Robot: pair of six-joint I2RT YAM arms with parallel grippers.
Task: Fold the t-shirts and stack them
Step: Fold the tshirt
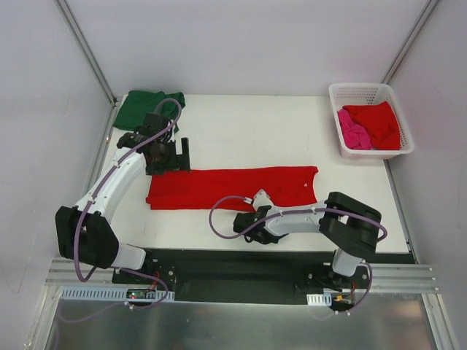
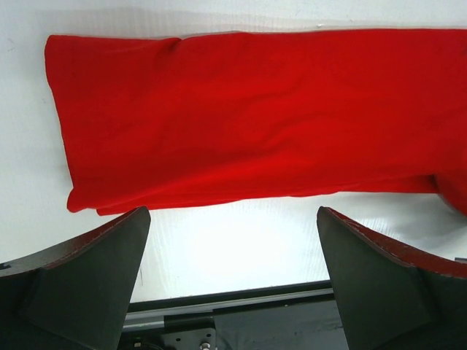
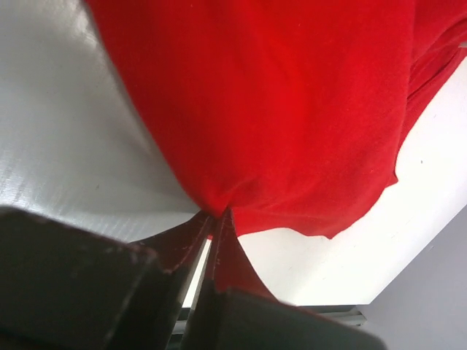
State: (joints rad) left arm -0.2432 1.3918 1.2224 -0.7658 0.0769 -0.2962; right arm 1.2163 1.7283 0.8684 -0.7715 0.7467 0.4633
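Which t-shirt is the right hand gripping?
The red t-shirt mid-table: the right hand is shut on its near edge. The green t-shirt lies far left; the pink t-shirt and second red t-shirt are in the basket.

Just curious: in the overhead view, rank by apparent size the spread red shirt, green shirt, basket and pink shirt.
1. spread red shirt
2. basket
3. green shirt, partly covered, so unsure
4. pink shirt

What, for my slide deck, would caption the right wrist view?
Right gripper shut on the edge of the bright red cloth t-shirt on the white table.
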